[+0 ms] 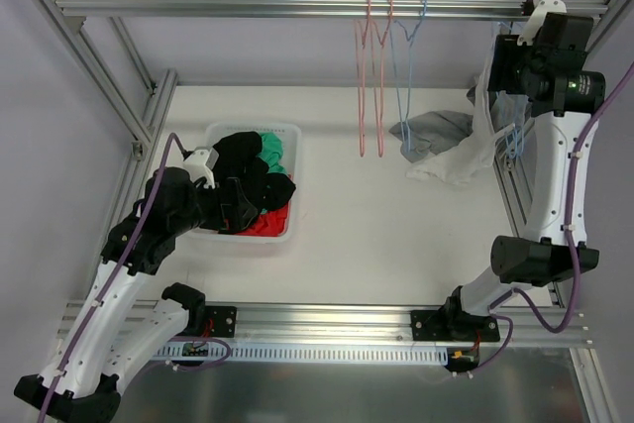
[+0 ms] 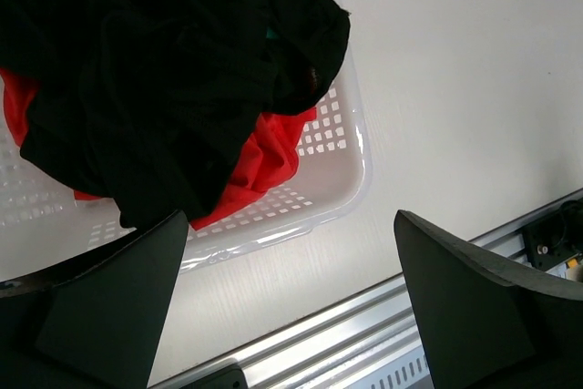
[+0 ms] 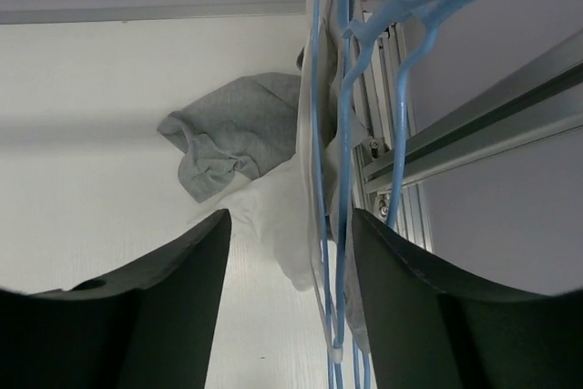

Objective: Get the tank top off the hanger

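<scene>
Since your right gripper point(image 3: 291, 216) sits right on the thin blue plastic hanger point(image 3: 342, 179) at the far right end of the rail, that's the arm for this one. The jaws are partly open. The hanger's strands and the white tank top point(image 3: 278, 234) run straight through the gap, top to bottom in the wrist view. They hug the right finger, and there's bare table showing on the left-finger side, so I'd say nothing's pinched yet.

The top drapes down off the hanger and trails left onto the table, touching a crumpled grey cloth point(image 3: 232, 134). So the fabric's long axis lines up with the hanger, and I reckon you'll want to grab cloth only, not the strands.

Your left gripper point(image 2: 290, 218) is spread wide over the white perforated laundry basket point(image 2: 351, 148) of black and red clothes. It's well apart from the tank top, so no help from there.
</scene>
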Controlling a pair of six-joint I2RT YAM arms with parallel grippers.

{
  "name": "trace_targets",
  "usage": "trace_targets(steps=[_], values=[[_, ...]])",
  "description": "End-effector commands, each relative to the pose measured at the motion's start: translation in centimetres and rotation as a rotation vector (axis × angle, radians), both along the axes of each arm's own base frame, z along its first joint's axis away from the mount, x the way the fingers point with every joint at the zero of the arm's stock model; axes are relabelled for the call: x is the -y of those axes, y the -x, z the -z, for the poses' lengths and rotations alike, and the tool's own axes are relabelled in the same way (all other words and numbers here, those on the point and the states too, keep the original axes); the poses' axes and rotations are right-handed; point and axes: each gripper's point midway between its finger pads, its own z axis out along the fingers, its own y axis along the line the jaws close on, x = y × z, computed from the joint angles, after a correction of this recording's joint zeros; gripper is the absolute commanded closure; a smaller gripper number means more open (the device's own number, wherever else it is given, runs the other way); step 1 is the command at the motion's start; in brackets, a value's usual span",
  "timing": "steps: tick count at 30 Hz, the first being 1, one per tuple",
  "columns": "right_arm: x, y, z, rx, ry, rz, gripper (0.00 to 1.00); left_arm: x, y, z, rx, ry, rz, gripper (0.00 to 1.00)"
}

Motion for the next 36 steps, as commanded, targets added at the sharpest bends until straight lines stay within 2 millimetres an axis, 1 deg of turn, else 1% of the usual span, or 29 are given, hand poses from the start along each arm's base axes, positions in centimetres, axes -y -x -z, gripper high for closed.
trace_targets(steps=[1,2,4,5,6,7,8,10,11,12,13,15,16,17,18,19,20,22,27,28,33,36], values=[[-0.2,-1.0,-0.9,0.036,-0.014,-0.025,0.42,0.5,0.0,-0.2,0.029,-0.001,0.044,0.01],[-0.8,-1.3,-0.7,0.033,-0.032,-0.054,0.48,0.5,0.0,-0.1,0.028,0.000,0.045,0.01],[-0.6,-1.7,-0.1,0.019,-0.032,-0.045,0.56,0.5,-0.1,-0.2,0.035,0.001,0.042,0.01],[-0.5,-1.8,-0.2,0.023,-0.030,-0.037,0.61,0.5,-0.1,-0.1,0.035,0.001,0.042,0.01],[-0.5,-1.9,-0.3,0.029,-0.035,-0.035,0.64,0.5,0.0,-0.1,0.036,0.003,0.045,0.01],[0.0,-1.9,-0.4,0.035,-0.019,-0.007,0.67,0.7,0.0,-0.1,0.031,0.006,0.055,0.01],[0.1,-2.1,-0.9,0.052,-0.017,0.000,0.74,0.9,0.0,0.0,0.031,0.010,0.065,0.01],[-0.1,-2.1,-1.3,0.070,-0.025,-0.002,0.82,1.3,0.0,0.3,0.008,0.010,0.088,0.01],[-0.4,-2.2,-1.8,0.090,-0.028,-0.008,0.95,1.5,0.0,0.4,0.003,0.016,0.098,0.01],[-0.5,-2.1,-2.2,0.104,-0.029,-0.010,1.00,1.5,0.0,0.5,-0.002,0.014,0.102,0.01],[-1.4,-2.1,-2.3,0.109,-0.031,-0.034,1.00,1.6,0.0,0.5,-0.003,0.015,0.104,0.01],[-2.5,-1.9,-3.2,0.146,-0.032,-0.068,1.00,1.6,0.1,0.4,0.002,0.018,0.104,0.01],[-4.1,-2.1,-3.3,0.160,-0.044,-0.121,1.00,1.6,0.2,0.3,0.007,0.021,0.103,0.01],[-4.8,-2.0,-3.6,0.174,-0.056,-0.149,1.00,1.5,0.2,0.2,0.012,0.022,0.102,0.01],[-5.2,-1.5,-4.3,0.201,-0.065,-0.166,1.00,1.5,0.3,0.2,0.014,0.025,0.102,0.01],[-5.7,-1.5,-4.8,0.224,-0.080,-0.185,1.00,1.5,0.3,0.1,0.021,0.027,0.102,0.01],[-5.9,-1.4,-4.6,0.223,-0.093,-0.191,1.00,1.5,0.3,0.1,0.021,0.028,0.103,0.01],[-6.3,-1.0,-5.4,0.250,-0.117,-0.205,1.00,1.7,0.4,0.0,0.024,0.033,0.110,0.01],[-7.3,0.0,-5.9,0.270,-0.142,-0.254,1.00,1.8,0.5,-0.2,0.032,0.040,0.122,0.01],[-7.4,0.5,-6.3,0.280,-0.138,-0.262,1.00,1.8,0.5,-0.3,0.034,0.043,0.123,0.01],[-7.3,2.2,-7.3,0.311,-0.130,-0.258,1.00,2.4,1.0,-1.1,0.063,0.075,0.164,0.01],[-7.2,3.4,-7.2,0.302,-0.131,-0.247,1.00,2.6,1.4,-2.0,0.099,0.096,0.182,0.01]])
